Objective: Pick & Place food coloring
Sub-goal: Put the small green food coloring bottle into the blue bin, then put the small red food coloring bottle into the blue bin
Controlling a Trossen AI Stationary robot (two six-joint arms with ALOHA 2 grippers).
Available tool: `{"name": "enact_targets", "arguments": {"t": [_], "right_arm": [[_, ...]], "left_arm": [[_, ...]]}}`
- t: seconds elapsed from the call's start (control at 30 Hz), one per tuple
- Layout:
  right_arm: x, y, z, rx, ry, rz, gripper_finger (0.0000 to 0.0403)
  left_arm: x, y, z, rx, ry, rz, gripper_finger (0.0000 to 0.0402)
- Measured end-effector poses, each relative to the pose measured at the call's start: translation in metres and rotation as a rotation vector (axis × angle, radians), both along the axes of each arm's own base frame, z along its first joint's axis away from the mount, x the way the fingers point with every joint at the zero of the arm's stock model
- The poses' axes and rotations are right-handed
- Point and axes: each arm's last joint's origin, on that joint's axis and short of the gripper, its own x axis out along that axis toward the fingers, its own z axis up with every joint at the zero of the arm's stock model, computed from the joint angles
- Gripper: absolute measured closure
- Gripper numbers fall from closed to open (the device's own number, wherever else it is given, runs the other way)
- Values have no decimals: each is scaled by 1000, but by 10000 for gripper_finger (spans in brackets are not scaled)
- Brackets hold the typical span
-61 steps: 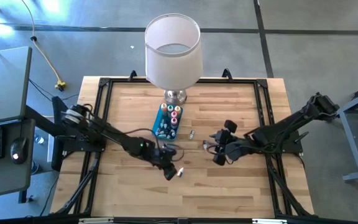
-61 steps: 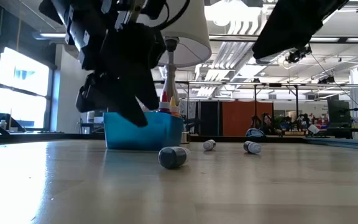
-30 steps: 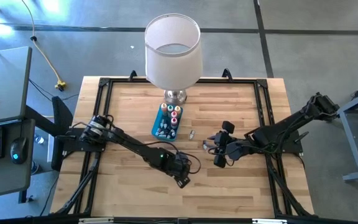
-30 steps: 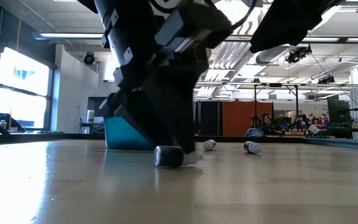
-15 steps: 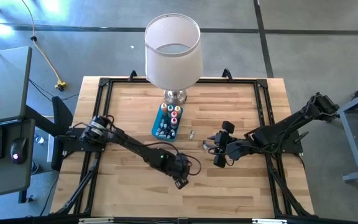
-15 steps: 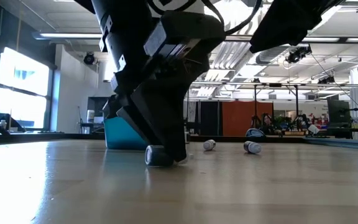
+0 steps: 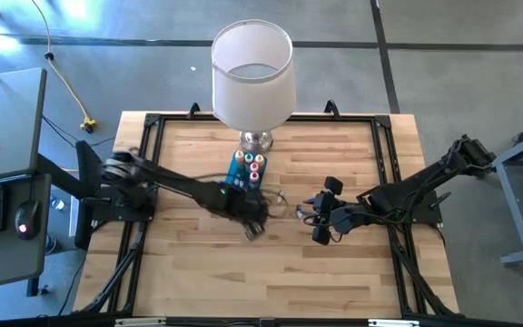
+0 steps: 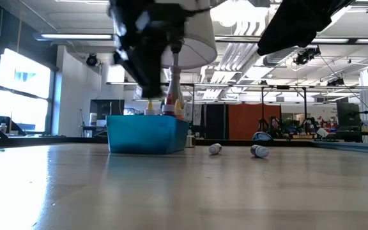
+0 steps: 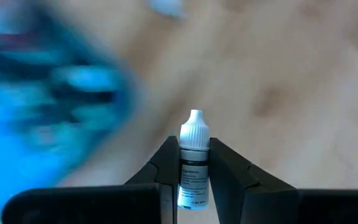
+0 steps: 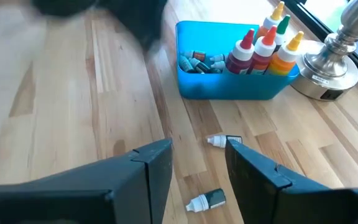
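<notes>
A small dark food coloring bottle [image 9: 193,168] with a white cap sits between the fingers of my left gripper [image 9: 193,146], which is shut on it. That gripper [image 7: 251,225] hangs blurred above the table, just near of the blue tray [image 7: 229,189]. The tray holds several more bottles, some upright with coloured caps [image 10: 263,46]. Two small bottles [image 10: 221,142] [image 10: 207,200] lie on their sides on the wood, right of the tray. My right gripper [image 10: 197,163] stands open above them, touching nothing. My left gripper pinches the bottle's labelled body [image 9: 192,177] between its two fingers. The bottle lies along the fingers, and its white cap [image 9: 195,127] sticks out past their tips. It is lifted clear of the table.
A lamp with a white shade [image 7: 252,68] stands on its metal base [image 7: 255,139] just behind the tray. A black frame [image 7: 152,127] runs around the wooden tabletop. Bare wood lies along the near side [image 7: 271,282].
My left gripper has shut on the small bottle that lay on its side near the table's front. It has risen with it and swung toward the far edge, toward the blue tray. The bottle is now lifted clear of the wood.
</notes>
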Motion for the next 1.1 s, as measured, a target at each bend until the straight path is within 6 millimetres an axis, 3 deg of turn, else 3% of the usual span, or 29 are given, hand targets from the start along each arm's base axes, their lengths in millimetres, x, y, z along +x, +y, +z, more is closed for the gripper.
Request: {"name": "enact_targets", "arguments": {"t": [0.13,0.23,0.33,0.53,0.73,0.9,1.1], "right_arm": [[0,0,-1,0,0,-12,261],[0,-1,-1,15,-5,-27,261],[0,0,0,38,-18,-40,260],[0,0,0,36,-16,-37,260],[0,-1,0,31,-13,-36,261],[-1,-8,-15,3,-87,-145,261],[-2,-46,-49,117,-112,-345,260]], "left_arm": [[-22,17,30,239,-21,106,350],[-31,28,35,356,8,156,349],[-33,44,25,374,76,172,338],[-23,77,-15,326,150,176,297],[-22,96,-26,255,169,168,274],[-29,91,5,230,165,147,274],[-50,70,60,303,132,104,274]]}}
